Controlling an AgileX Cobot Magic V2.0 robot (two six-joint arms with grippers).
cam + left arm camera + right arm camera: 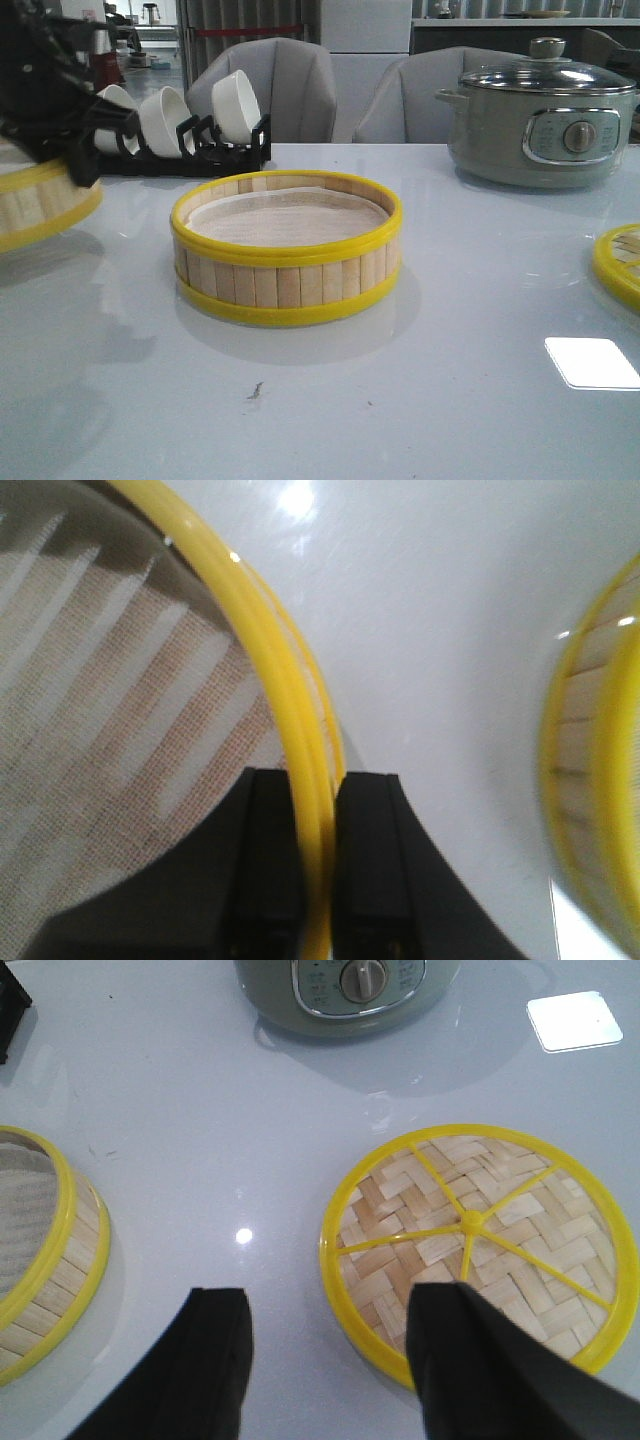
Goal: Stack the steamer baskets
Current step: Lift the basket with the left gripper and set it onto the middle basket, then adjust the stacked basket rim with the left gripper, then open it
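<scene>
One steamer basket [285, 250] with slat walls, yellow rims and a pale liner stands at the table's middle. A second steamer basket [35, 205] is at the far left, cut off by the frame edge. My left gripper [80, 160] is shut on its wall. In the left wrist view the fingers [365, 860] pinch the yellow rim [300, 730], one inside over the liner [120, 720], one outside. The middle basket shows beside it [590, 770]. My right gripper [330, 1350] is open and empty above the table, between the middle basket [45, 1250] and the woven lid [480, 1240].
The woven lid lies at the right edge of the table [620, 262]. A grey-green electric pot [545, 120] stands at the back right and also shows in the right wrist view [350, 990]. A black dish rack with white bowls [185, 130] stands at the back left.
</scene>
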